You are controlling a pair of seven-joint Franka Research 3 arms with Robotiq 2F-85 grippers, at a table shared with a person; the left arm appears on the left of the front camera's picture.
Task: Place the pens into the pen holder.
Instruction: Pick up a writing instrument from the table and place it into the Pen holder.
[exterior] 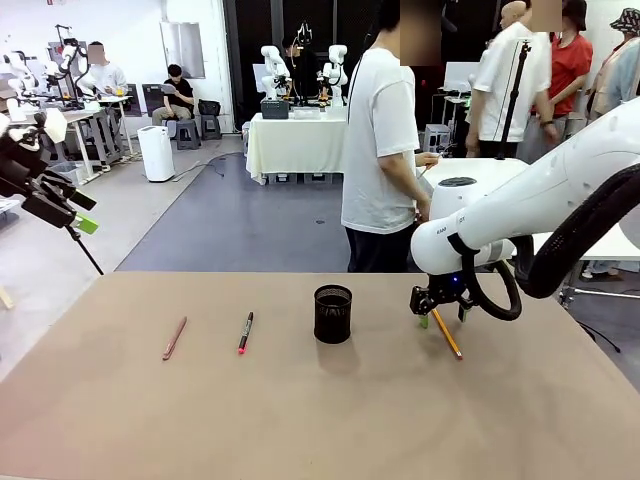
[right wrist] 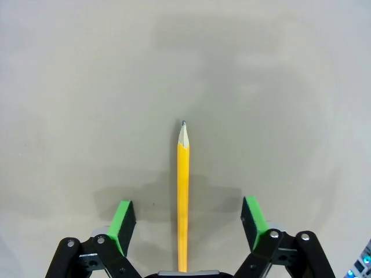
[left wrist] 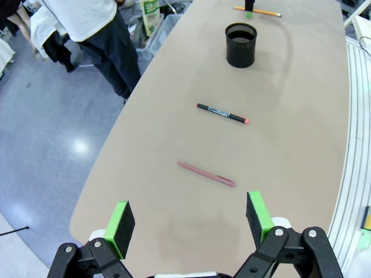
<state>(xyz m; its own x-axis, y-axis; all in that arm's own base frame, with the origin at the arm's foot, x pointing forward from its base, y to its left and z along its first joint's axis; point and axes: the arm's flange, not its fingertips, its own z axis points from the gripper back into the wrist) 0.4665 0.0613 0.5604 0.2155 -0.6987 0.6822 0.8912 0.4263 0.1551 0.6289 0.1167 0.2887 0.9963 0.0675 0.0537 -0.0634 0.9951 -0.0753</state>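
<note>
The brown table (exterior: 300, 420) carries everything. The right gripper (right wrist: 188, 223) sits low over its right part, jaws apart, a green pad on each side of the flat-lying yellow pencil (right wrist: 183, 197), neither touching it. The left gripper (left wrist: 188, 223) hangs high off the left end, jaws wide, holding nothing. The pen holder (exterior: 333, 313) stands upright mid-table. Left of it lie the black pen (exterior: 245, 332) and, farther left, the reddish-brown pen (exterior: 174, 338).

Front camera across the table (exterior: 300, 420); wrist cameras down (right nearest); yellow pencil (exterior: 447, 334) common.
</note>
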